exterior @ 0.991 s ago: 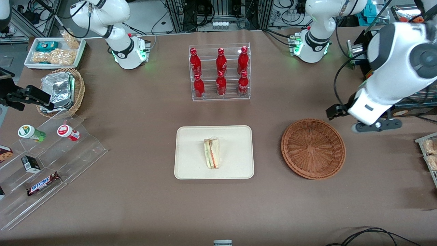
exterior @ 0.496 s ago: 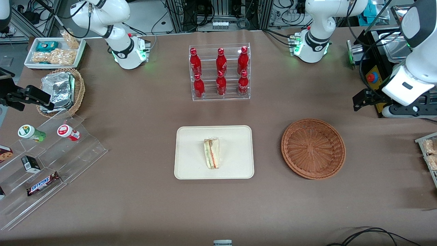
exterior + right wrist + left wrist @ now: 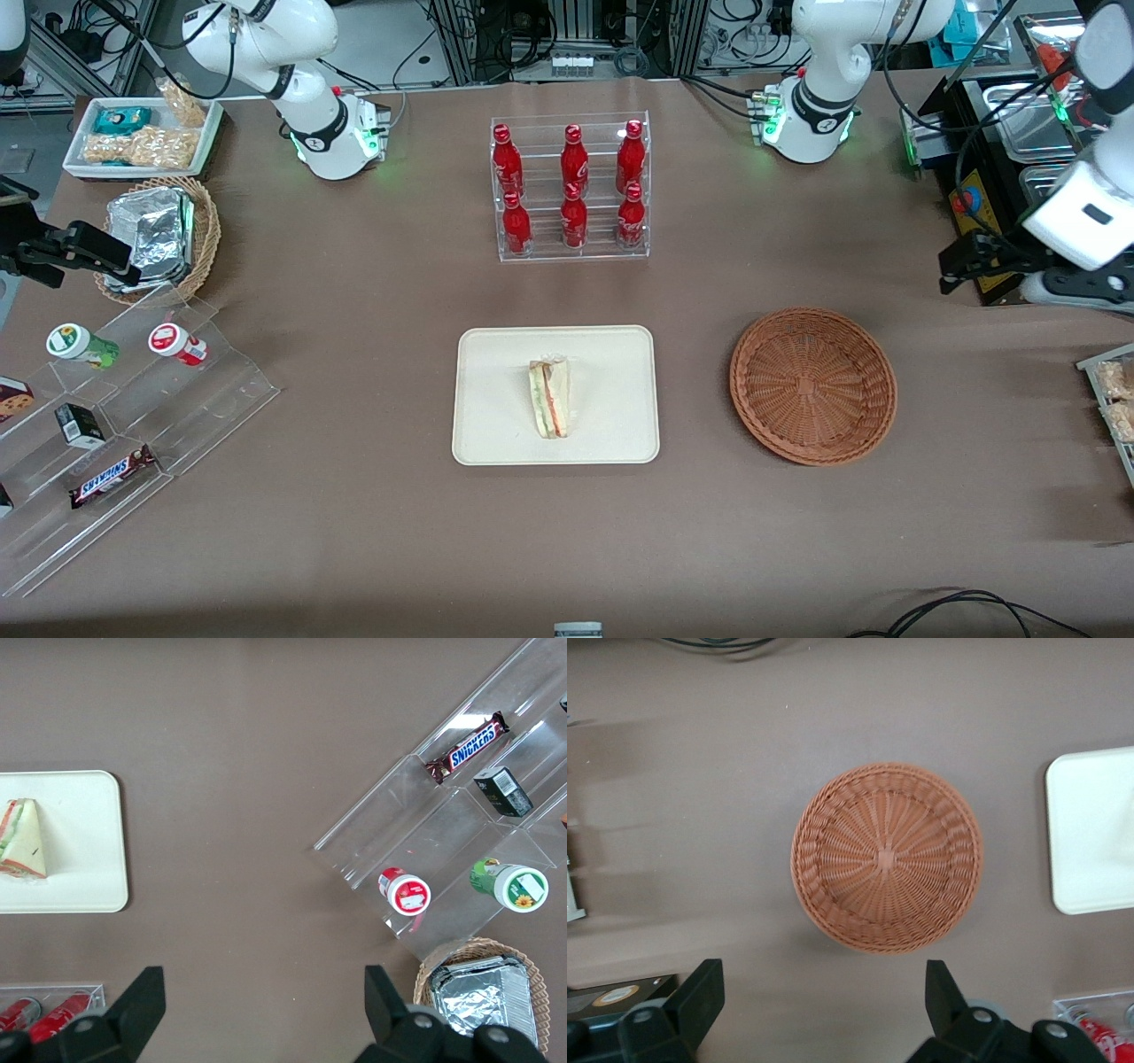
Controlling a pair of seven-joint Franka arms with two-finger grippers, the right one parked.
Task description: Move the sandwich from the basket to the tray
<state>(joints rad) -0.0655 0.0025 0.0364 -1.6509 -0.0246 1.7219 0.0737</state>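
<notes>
Cream-white tray (image 3: 496, 425) nearest the front camera with sandwich (image 3: 550, 398) lying on it, reddish wicker basket (image 3: 812, 385) beside it — nothing inside, gripper (image 3: 824, 1001) farther back, raised at the working arm's end — jaws wide apart, holding nothing

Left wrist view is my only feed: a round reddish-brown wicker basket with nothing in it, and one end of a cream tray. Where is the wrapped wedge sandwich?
Observer: The wrapped wedge sandwich lies on the cream-white rectangular tray, around its middle.
Operator: Where is my gripper?
Observer: The left gripper hangs open above the table, toward the working arm's end, farther from the front camera than the round reddish-brown wicker basket.
Operator: Anything else on the tray?
Observer: No, only the sandwich.
</notes>
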